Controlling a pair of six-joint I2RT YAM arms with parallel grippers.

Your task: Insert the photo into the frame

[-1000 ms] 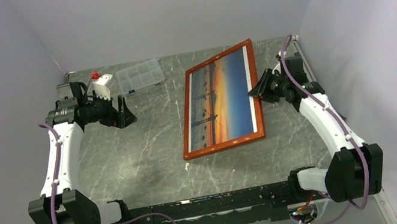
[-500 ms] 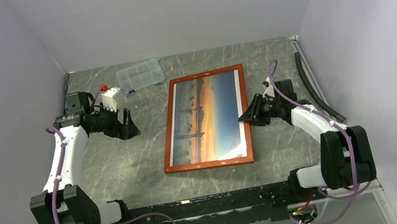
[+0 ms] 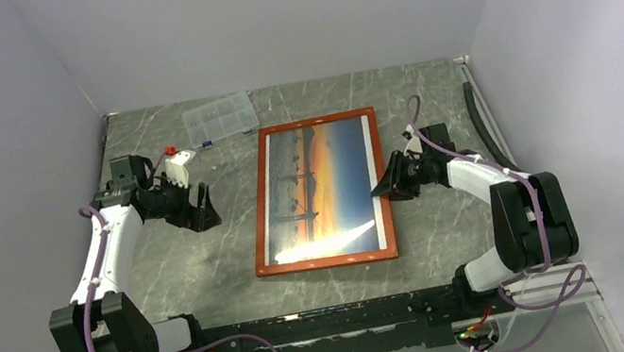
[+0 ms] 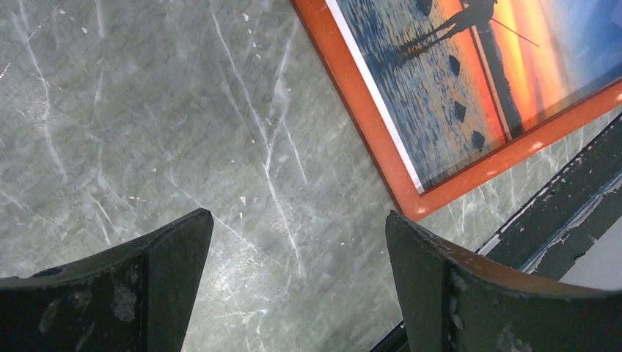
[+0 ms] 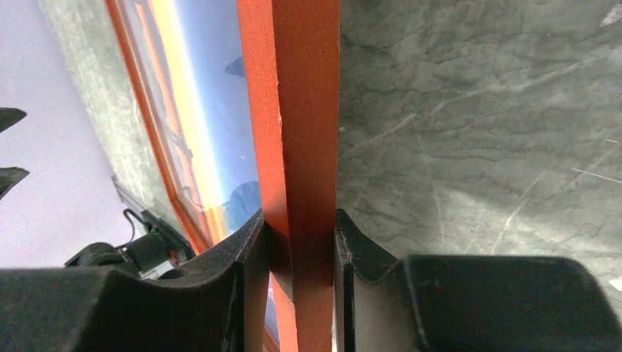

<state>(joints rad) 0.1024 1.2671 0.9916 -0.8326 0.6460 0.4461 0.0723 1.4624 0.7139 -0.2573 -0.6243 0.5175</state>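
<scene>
The frame (image 3: pixel 327 260), with a thin reddish-orange border, lies on the grey marble table at the centre, long side running front to back. The photo (image 3: pixel 320 189), an orange-and-blue sunset, shows inside it behind the pane. My right gripper (image 3: pixel 384 188) is shut on the frame's right border, which passes between the jaws in the right wrist view (image 5: pixel 301 110), with the photo (image 5: pixel 198 95) beside it. My left gripper (image 3: pixel 204 208) is open and empty over bare table left of the frame. The left wrist view shows the frame's near-left corner (image 4: pixel 367 125) and the photo (image 4: pixel 469 73) beyond my left gripper (image 4: pixel 297 227).
A clear plastic compartment box (image 3: pixel 220 119) lies at the back left. A black strip (image 3: pixel 488 132) lies along the right wall. The black mounting rail (image 3: pixel 332 316) runs along the near edge, close to the frame's front border. Grey walls close in on three sides.
The frame has swung from a tilted position at the back right to lie straight near the centre, carried left and nearer by my right gripper. My left gripper moved slightly nearer.
</scene>
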